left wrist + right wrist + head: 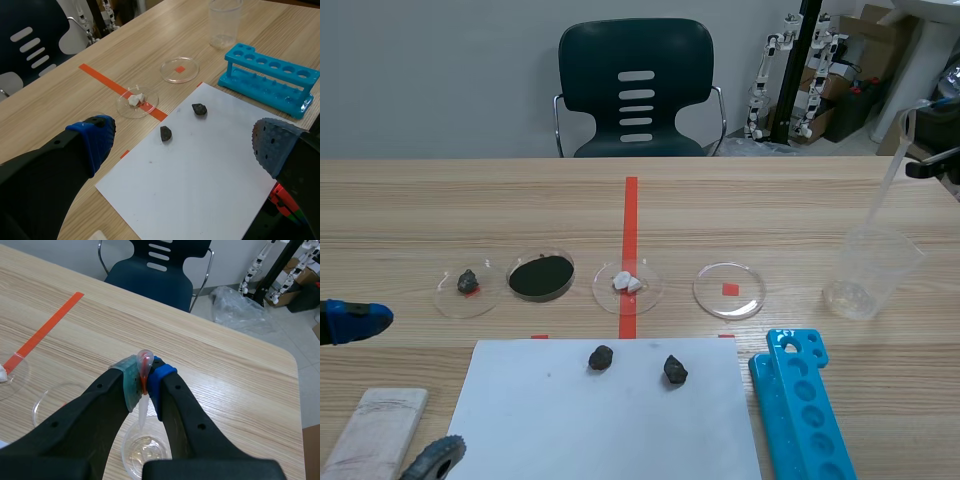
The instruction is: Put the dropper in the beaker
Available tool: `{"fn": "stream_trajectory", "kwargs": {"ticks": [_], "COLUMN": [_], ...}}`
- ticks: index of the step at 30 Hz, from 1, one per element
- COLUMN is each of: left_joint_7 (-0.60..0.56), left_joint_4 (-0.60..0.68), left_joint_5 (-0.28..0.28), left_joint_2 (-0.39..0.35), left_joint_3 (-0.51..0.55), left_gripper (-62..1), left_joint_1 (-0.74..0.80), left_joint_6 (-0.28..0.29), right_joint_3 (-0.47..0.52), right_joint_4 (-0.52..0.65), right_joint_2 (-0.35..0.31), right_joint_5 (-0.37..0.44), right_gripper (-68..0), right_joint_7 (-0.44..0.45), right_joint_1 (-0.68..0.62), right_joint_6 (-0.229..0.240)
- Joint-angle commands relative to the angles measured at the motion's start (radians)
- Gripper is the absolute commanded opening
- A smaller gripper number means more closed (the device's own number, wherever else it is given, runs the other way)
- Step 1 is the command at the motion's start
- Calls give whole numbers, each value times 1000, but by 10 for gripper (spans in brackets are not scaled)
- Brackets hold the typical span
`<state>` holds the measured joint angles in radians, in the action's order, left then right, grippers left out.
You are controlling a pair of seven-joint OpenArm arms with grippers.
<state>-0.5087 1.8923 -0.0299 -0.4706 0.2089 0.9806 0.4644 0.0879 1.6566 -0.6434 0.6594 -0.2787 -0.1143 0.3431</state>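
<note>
fig. right arm at the beaker. my right gripper is clamped on the bulb end of the dropper, which hangs tilted with its tip over the mouth of the clear beaker; how deep the tip sits i cannot tell. my left gripper is spread wide, holding nothing, above the white sheet, well apart from the beaker. risk, as i judge it: the stem is long and slanted, so a release from here could let it pivot on the rim and fall outside, or tip the light beaker toward the blue rack. the pinched soft bulb may also spring sideways as the fingers part.
</note>
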Motion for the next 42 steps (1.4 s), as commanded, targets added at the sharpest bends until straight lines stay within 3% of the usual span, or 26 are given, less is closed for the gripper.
{"fn": "stream_trajectory", "kwargs": {"ticks": [1, 10, 15, 20, 26, 36, 42], "left_joint_7": [-18, -18, -18, -18, -18, -18, -18], "left_joint_4": [11, 11, 11, 11, 11, 11, 11], "left_joint_5": [10, 10, 10, 10, 10, 10, 10], "left_joint_2": [7, 7, 7, 7, 7, 7, 7], "left_joint_3": [-6, -6, -6, -6, -6, -6, -6], "left_gripper": [-37, -37, -37, -37, -37, -37, -37], "left_joint_1": [-3, -3, -3, -3, -3, -3, -3], "left_joint_6": [-5, -5, -5, -5, -5, -5, -5], "right_joint_3": [9, 9, 9, 1, -4, -4, -4], "right_joint_4": [-13, -98, -163, -207, -245, -257, -257], "right_joint_2": [-18, -18, -15, -16, -15, -16, -16], "right_joint_5": [8, 8, 7, 7, 3, -1, -1], "right_gripper": [-673, -673, -673, -673, -673, -672, -612], "right_joint_7": [12, 51, 94, 137, 189, 192, 190], "right_joint_1": [14, 14, 15, 15, 15, 15, 15], "right_joint_6": [-5, 30, 97, 105, 172, 175, 175]}}
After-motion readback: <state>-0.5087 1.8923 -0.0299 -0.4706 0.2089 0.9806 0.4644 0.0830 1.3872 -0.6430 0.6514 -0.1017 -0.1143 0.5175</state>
